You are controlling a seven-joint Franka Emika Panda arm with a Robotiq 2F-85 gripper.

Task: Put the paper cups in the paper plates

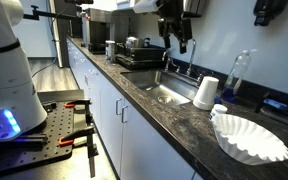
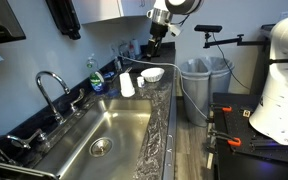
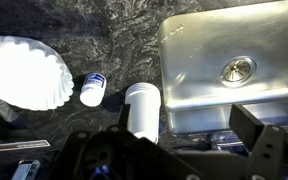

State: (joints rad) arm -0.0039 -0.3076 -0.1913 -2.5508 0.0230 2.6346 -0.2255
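Standing on the dark speckled counter [image 1: 174, 125], just beside the end rim of the steel sink [image 1: 156, 92]: a white paper cup [image 1: 206, 92]. Not in any plate. Plain and upright in both exterior views; mouth up or mouth down, cannot tell. Near the bottom middle of the wrist view, with the sink basin and its round drain [image 3: 236, 69] off to one side.

Farther along the counter, apart from the cup: a white fluted paper plate [image 1: 249, 138], lying flat, holding nothing. Between cup and plate, near both: a small white bottle [image 3: 92, 89] with a blue band, standing upright on the stone.

High over the counter by the sink, well apart from the cup: the gripper [image 1: 175, 47], hanging fingers-down from the arm. Fingers spread, nothing between them, touching nothing.

Behind the sink, a curved faucet [image 2: 52, 88], and next to it a blue soap bottle [image 2: 97, 78]. Against the wall behind the cup, a clear bottle [image 1: 239, 70]. At the far end of the counter in an exterior view, dark kitchen appliances [image 1: 134, 45], too small to name. Past the plate end of the counter, grey trash bins [image 2: 199, 75]. On the floor side, the robot's white base [image 2: 279, 80] on a black perforated board.
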